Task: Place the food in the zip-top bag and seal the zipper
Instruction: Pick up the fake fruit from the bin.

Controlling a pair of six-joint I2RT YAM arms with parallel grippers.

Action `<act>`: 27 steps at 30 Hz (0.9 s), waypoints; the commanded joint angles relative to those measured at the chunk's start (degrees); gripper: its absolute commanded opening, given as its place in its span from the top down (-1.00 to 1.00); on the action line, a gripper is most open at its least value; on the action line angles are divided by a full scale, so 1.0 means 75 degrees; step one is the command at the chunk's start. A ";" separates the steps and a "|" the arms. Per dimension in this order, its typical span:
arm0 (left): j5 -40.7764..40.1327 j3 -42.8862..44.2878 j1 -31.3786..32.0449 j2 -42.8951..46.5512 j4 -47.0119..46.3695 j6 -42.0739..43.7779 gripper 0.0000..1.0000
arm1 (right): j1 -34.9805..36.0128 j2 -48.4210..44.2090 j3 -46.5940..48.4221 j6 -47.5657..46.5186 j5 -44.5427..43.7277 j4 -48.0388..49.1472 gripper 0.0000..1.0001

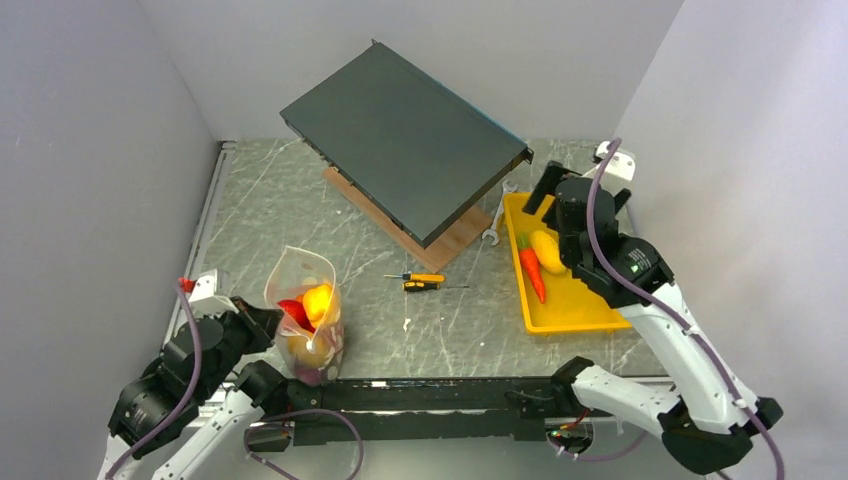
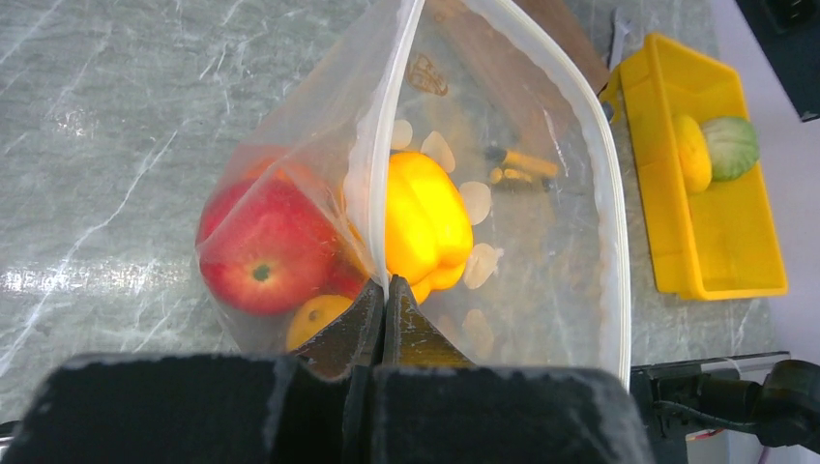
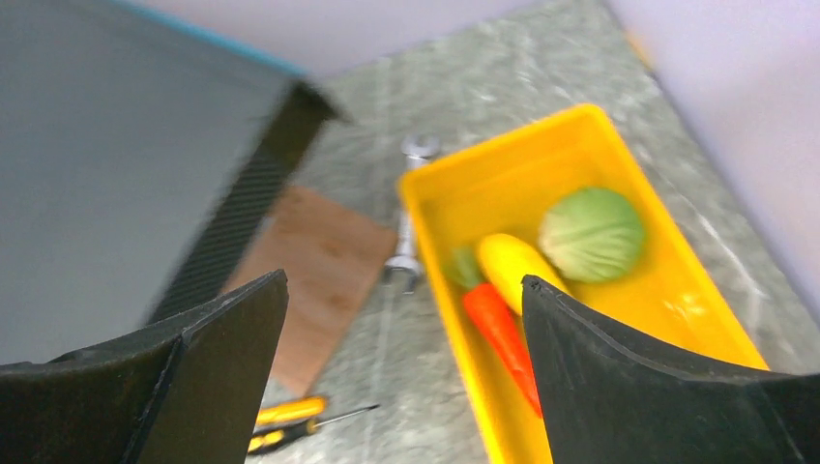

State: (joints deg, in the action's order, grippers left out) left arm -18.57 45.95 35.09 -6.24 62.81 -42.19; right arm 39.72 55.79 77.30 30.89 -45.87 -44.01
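Left gripper (image 2: 385,292) – jaws pressed fully together, pinching the near edge of the clear, floppy zip-top bag (image 2: 522,145) printed with white dots. The bag stands upright on the grey marbled table (image 1: 300,200) at the near left, just ahead of the left arm's base, with its mouth gaping wide. The zipper (image 2: 607,193), a thin whitish press-seal strip, runs round the open mouth with its two sides well apart, unsealed.

Food inside the bag: a glossy red round piece (image 2: 256,251) against the left wall, a yellow bell pepper (image 2: 425,217) beside it near the middle, and a small orange piece (image 2: 314,319) below, just by the fingertips.

Food outside the bag lies in the rigid yellow rectangular tray (image 3: 454,193) at the right of the table: an orange carrot (image 3: 498,333), a yellow oblong piece (image 3: 512,266) touching it, and a green cabbage (image 3: 592,232) next to that.

Right gripper (image 3: 404,280) – jaws spread wide, nothing between them, hanging over the tray's far end.

Elsewhere: a yellow-handled screwdriver (image 1: 425,282) lies on the table between bag and tray, a metal wrench (image 1: 497,215) sits just beside the tray's far left corner, and a dark flat panel (image 1: 400,135) rests tilted over a wooden board (image 1: 440,245) at the back.
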 commanded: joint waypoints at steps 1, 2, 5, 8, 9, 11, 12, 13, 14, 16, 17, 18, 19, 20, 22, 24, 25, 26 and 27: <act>0.0206 0.0034 0.0029 -0.0371 -0.0266 0.0219 1.00 | -0.1903 -0.0364 -0.0703 0.0298 0.0791 0.0128 -0.82; 0.0210 0.0034 0.0032 -0.0374 -0.0274 0.0236 1.00 | -0.2385 -0.0425 -0.0854 0.0318 0.1051 0.0208 -0.82; 0.0202 0.0016 0.0029 -0.0321 -0.0321 0.0273 1.00 | -0.3947 -0.0509 -0.1553 0.0197 0.2067 0.0669 -0.81; 0.0209 -0.0009 0.0025 -0.0248 -0.0367 0.0305 1.00 | -0.5179 -0.0241 -0.2263 0.0059 0.3575 0.1195 -0.81; 0.0203 -0.0016 0.0028 -0.0248 -0.0376 0.0307 1.00 | -0.5528 -0.0095 -0.2504 0.0052 0.4045 0.1381 -0.82; 0.0207 -0.0010 0.0018 -0.0268 -0.0391 0.0322 1.00 | -0.5907 0.0224 -0.2951 0.0158 0.4968 0.1771 -0.84; 0.0209 -0.0010 0.0022 -0.0291 -0.0383 0.0337 1.00 | -0.6060 0.0361 -0.3213 0.0220 0.5486 0.2064 -0.86; 0.0213 -0.0004 0.0015 -0.0312 -0.0383 0.0330 1.00 | -0.6212 0.0462 -0.3507 0.0302 0.6057 0.2467 -0.88; 0.0223 0.0001 0.0020 -0.0332 -0.0364 0.0337 1.00 | -0.6390 0.0541 -0.3817 0.0441 0.6552 0.2821 -0.89; 0.0235 0.0012 0.0021 -0.0361 -0.0359 0.0332 1.00 | -0.6687 0.0712 -0.4287 0.0686 0.7236 0.3381 -0.91; 0.0244 0.0006 0.0020 -0.0357 -0.0359 0.0340 1.00 | -0.6771 0.0817 -0.4442 0.0722 0.7428 0.3588 -0.92; 0.0247 0.0002 0.0020 -0.0354 -0.0370 0.0349 1.00 | -0.6796 0.0938 -0.4547 0.0722 0.7500 0.3759 -0.94; 0.0249 -0.0014 0.0020 -0.0352 -0.0380 0.0352 1.00 | -0.6823 0.1086 -0.4602 0.0681 0.7544 0.3855 -0.95; 0.0249 -0.0011 0.0019 -0.0352 -0.0388 0.0358 1.00 | -0.6834 0.1266 -0.4626 0.0615 0.7648 0.3939 -0.95; 0.0268 -0.0014 0.0020 -0.0378 -0.0394 0.0363 1.00 | -0.6846 0.1675 -0.4640 0.0487 0.7731 0.4049 -0.95; 0.0272 -0.0010 0.0020 -0.0412 -0.0394 0.0367 1.00 | -0.6852 0.1906 -0.4693 0.0401 0.7733 0.4164 -0.96; 0.0278 -0.0004 0.0020 -0.0424 -0.0388 0.0372 1.00 | -0.6859 0.1974 -0.4757 0.0357 0.7708 0.4224 -0.97; 0.0286 -0.0002 0.0019 -0.0457 -0.0384 0.0386 1.00 | -0.6857 0.2004 -0.4820 0.0310 0.7659 0.4318 -0.97; 0.0290 -0.0002 0.0020 -0.0466 -0.0382 0.0379 1.00 | -0.6866 0.2021 -0.4885 0.0250 0.7606 0.4416 -0.98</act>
State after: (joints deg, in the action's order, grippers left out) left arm -17.28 45.95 35.09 -8.49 61.93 -40.86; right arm -11.31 70.30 41.78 34.41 9.26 -17.32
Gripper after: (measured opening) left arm 0.012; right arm 0.983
